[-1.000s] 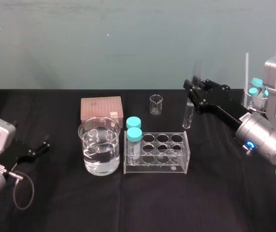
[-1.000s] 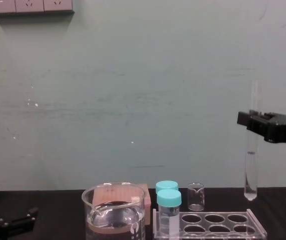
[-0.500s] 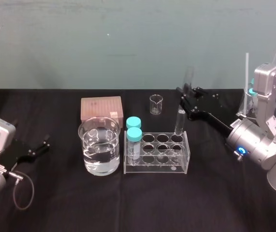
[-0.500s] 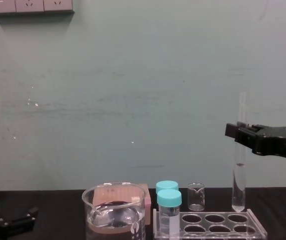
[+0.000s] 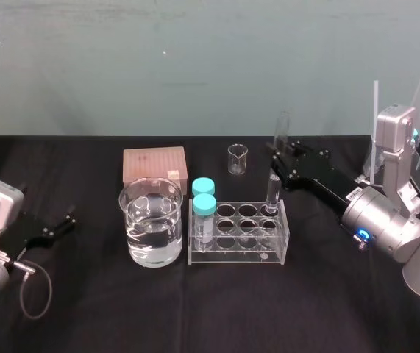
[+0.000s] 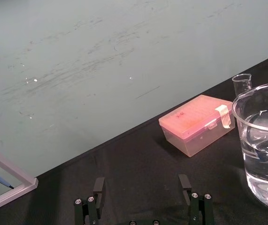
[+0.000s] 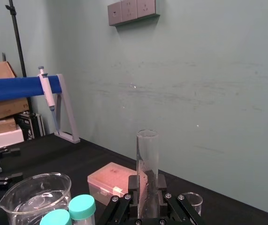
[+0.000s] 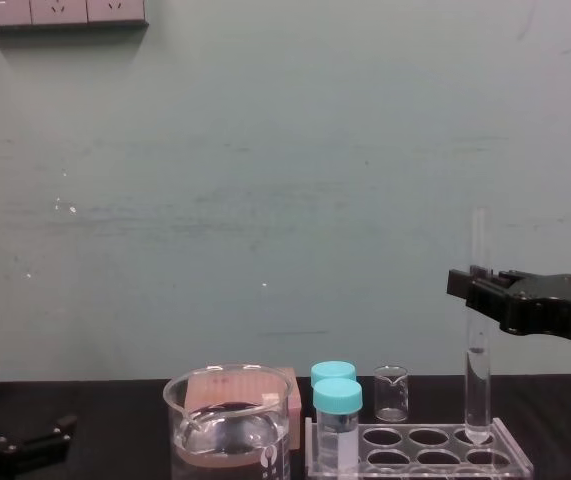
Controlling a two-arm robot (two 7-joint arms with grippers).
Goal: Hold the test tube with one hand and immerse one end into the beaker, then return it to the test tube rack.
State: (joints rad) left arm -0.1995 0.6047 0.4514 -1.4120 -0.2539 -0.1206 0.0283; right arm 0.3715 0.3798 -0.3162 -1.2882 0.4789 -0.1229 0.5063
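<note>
The right claw (image 5: 278, 163) reaches in from the right side of the desk (image 5: 195, 316), closed on the test tube (image 5: 272, 193) somewhere above its middle. It holds the tube nearly upright. From the chest view, the tube (image 8: 478, 340) has its rounded end right at the top plate of the test tube rack (image 8: 415, 452), at the back right hole; whether it has gone in any deeper I cannot tell. A faint liquid line shows partway up the glass. From the right wrist camera, the open mouth of the tube (image 7: 147, 164) stands up above the black fingers (image 7: 117, 208).

The rack (image 5: 239, 246) sits in the middle of the black desk, with two teal-capped vials (image 5: 204, 209) in its left end. Just beside it on the left is the big beaker (image 5: 137, 234), partly full of clear liquid. Behind them are a pink tip box (image 5: 154, 165) and a tiny beaker (image 5: 237, 159).

The left claw (image 5: 59, 226) rests low at the left edge of the desk, well apart from the glassware, fingers (image 6: 98, 187) spread wide and empty.
</note>
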